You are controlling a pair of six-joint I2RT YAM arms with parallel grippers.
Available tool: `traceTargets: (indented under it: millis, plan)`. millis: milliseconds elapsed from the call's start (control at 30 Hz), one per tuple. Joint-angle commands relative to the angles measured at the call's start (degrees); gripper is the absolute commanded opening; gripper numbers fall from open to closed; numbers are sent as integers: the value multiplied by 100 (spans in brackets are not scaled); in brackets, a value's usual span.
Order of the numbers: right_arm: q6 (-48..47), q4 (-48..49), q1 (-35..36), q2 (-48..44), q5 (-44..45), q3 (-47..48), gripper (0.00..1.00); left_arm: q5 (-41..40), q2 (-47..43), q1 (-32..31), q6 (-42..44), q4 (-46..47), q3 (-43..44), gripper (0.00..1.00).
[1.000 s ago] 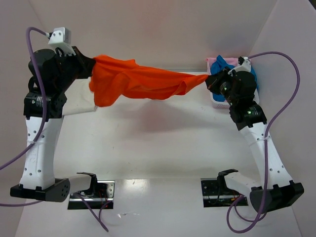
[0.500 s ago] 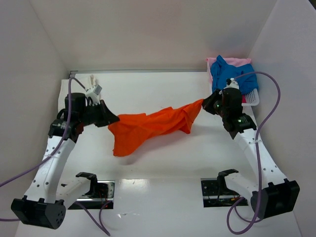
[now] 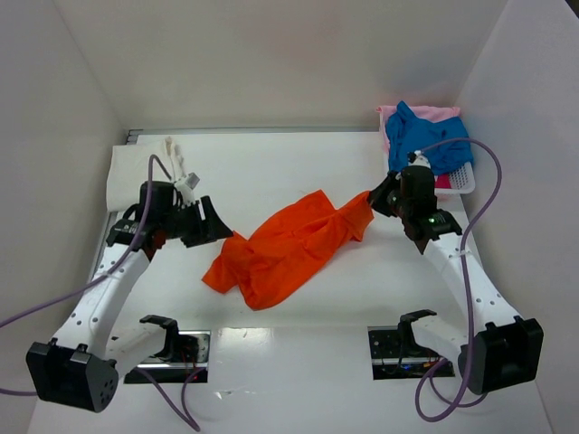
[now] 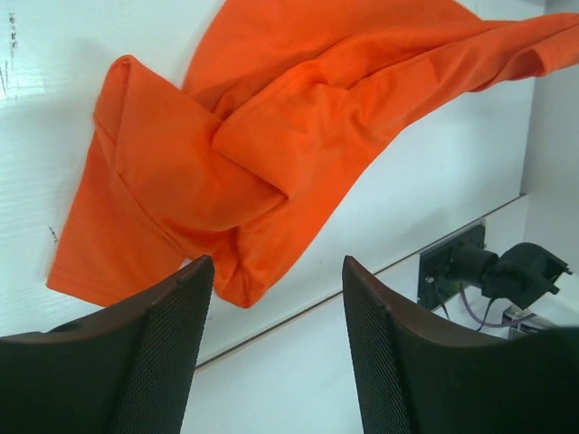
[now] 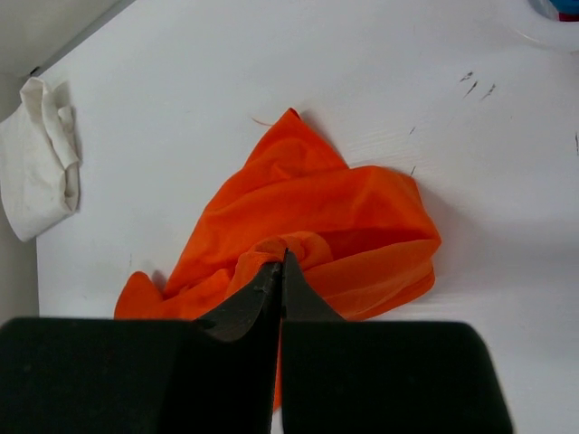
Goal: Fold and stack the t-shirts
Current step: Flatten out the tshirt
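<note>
Your bright orange cloth t-shirt (image 3: pixel 289 249) lies crumpled in the middle of the white table (image 3: pixel 298 163), running on a slant from near the left arm up toward the right arm. It is bunched and creased, not spread and not folded. Your right gripper (image 5: pixel 280 271) has its jaws pinched tight on a fold at the shirt's right end, well above the table. Your left gripper (image 4: pixel 276 267) has its jaws wide with nothing between them, hovering just beside the shirt's left end with the cloth below it. The white plastic basket (image 3: pixel 463 183) sits at the far right corner, holding the bright blue tee (image 3: pixel 421 136) on top of the pale pink tee (image 3: pixel 439 113), both heaped. A cream-white cloth tee (image 5: pixel 41 158) lies by the far left corner; you cannot tell whether it is properly folded. As a judgement, the task is early: no stack is visible, the orange shirt needs flattening and folding, and the two basket tees are untouched.
</note>
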Motion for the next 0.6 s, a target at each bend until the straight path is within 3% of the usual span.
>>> traceTargets:
  millis: [0,300,567]
  plan:
    - [-13,351,-57,50,68,-97,1,-122,218,-52,-29,256,-2,69]
    - [-13,351,-57,112,121,-199,1,-804,1815,-1279,85,743,592,73]
    - [-13,351,-57,112,182,-202,2,-1018,2402,-1341,-83,1333,423,73]
